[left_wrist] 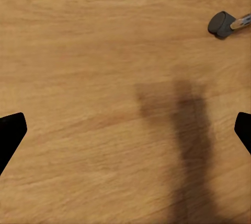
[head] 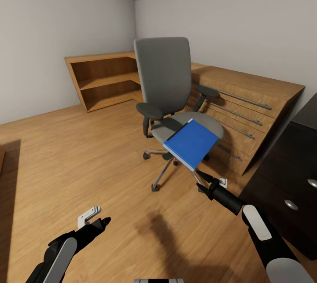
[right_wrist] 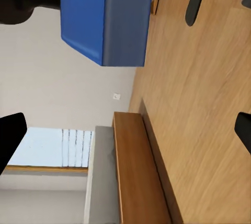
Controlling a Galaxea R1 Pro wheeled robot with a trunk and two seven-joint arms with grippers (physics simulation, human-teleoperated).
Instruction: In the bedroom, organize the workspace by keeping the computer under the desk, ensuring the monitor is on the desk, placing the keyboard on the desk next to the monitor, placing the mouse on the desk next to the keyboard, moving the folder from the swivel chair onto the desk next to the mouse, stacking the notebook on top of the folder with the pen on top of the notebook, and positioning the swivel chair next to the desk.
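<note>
Plank-floored bedroom: the blue folder [head: 191, 143] was seen overhanging the swivel chair [head: 169, 98] seat, just beyond the nearer, spread-fingered, empty right gripper [head: 203, 181]; the left gripper [head: 97, 217] likewise spread.

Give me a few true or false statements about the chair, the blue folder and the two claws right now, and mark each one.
1. The flat bright blue folder lies on the seat of the grey upholstered swivel chair. True.
2. The right claw is shut on the folder. False: it is open, short of the folder's near edge.
3. The left claw hangs open over the bare light wood plank floor. True.
4. The folder sits fully inside the seat. False: one corner overhangs the front edge.
</note>
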